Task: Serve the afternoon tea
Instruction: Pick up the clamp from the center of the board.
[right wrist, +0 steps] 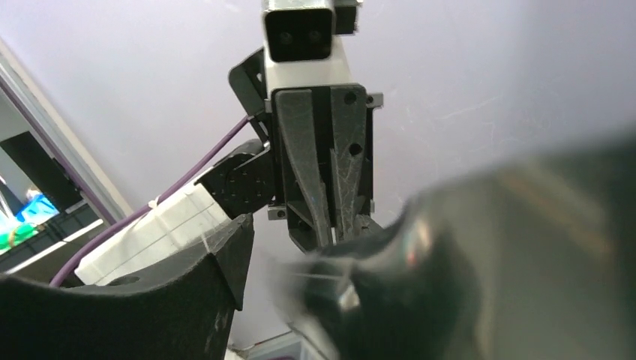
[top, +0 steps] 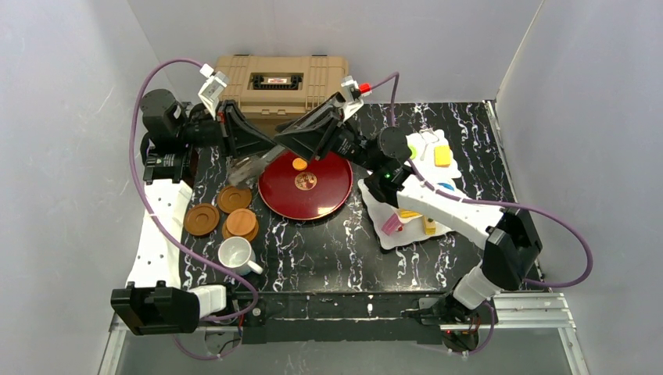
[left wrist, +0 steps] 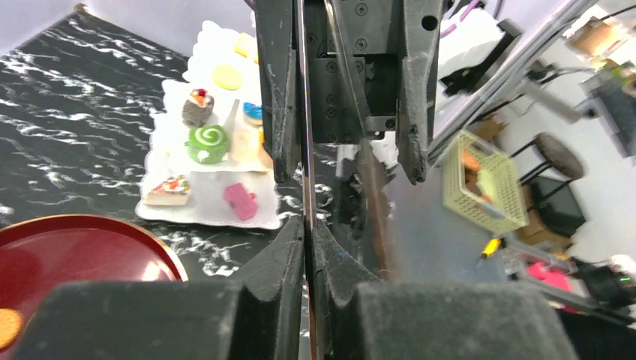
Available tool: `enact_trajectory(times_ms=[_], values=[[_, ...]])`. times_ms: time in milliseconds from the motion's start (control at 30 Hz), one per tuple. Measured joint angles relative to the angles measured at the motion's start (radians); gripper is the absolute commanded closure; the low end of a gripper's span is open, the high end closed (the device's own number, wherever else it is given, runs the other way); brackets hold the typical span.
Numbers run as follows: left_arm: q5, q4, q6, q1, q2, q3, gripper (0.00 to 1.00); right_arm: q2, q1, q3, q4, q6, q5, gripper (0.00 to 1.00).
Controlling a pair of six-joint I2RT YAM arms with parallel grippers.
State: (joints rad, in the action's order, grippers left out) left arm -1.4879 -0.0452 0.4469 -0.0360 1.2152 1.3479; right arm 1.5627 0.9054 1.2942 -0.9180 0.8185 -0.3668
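Note:
My left gripper (top: 270,147) (left wrist: 309,225) is shut on a pair of shiny metal tongs, held above the table's back left. My right gripper (top: 280,141) (left wrist: 349,176) faces it, its fingers (left wrist: 285,150) open on either side of the tongs' far edge. In the right wrist view the left gripper (right wrist: 330,236) shows pinched shut, and a blurred dark shape hides one of my right fingers. Toy cakes lie on the white scalloped stand tiers (top: 375,205) (left wrist: 214,214). A white mug (top: 234,254) and brown saucers (top: 202,219) sit front left.
A dark-red round tray (top: 328,195) in the middle carries one small orange biscuit. A tan case (top: 281,82) stands at the back. Grey walls close in on the left, right and rear.

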Motion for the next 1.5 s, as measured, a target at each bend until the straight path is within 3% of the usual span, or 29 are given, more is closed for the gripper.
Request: enact_trajectory(times_ms=[67,133,300,433,567,700,800,900,1133,1367,1500], values=[[0.004,0.000,-0.004,0.002,-0.005,0.000,0.64,0.000,-0.001,0.000,0.017,-0.016,0.006,0.50],[0.019,-0.002,-0.006,0.003,-0.011,0.000,0.53,-0.001,-0.002,0.000,0.044,-0.031,0.009,0.54],[0.109,0.143,-0.103,0.002,-0.016,0.025,0.49,-0.017,0.011,0.000,0.146,-0.115,0.037,0.74],[0.162,0.198,-0.147,0.005,-0.016,0.034,0.49,-0.050,0.009,0.000,0.248,-0.187,0.071,0.84],[0.184,0.210,-0.170,0.004,-0.022,0.003,0.36,-0.058,0.010,0.010,0.334,-0.245,0.092,0.96],[0.205,0.265,-0.232,-0.005,-0.024,0.000,0.29,-0.058,0.028,0.038,0.472,-0.328,0.180,0.89],[0.228,0.321,-0.307,-0.008,-0.034,0.000,0.30,-0.058,0.063,0.060,0.554,-0.389,0.320,0.87],[0.279,0.380,-0.415,-0.008,-0.064,-0.019,0.31,-0.058,0.112,0.075,0.597,-0.441,0.504,0.93],[0.358,0.467,-0.599,0.018,-0.127,-0.088,0.25,0.018,0.288,0.196,0.612,-0.595,1.056,0.93],[0.565,0.477,-0.747,0.257,-0.245,-0.193,0.25,0.227,0.361,0.356,0.438,-0.812,1.461,0.95],[0.745,0.475,-0.828,0.371,-0.322,-0.249,0.34,0.273,0.366,0.369,0.380,-0.862,1.579,0.96]])
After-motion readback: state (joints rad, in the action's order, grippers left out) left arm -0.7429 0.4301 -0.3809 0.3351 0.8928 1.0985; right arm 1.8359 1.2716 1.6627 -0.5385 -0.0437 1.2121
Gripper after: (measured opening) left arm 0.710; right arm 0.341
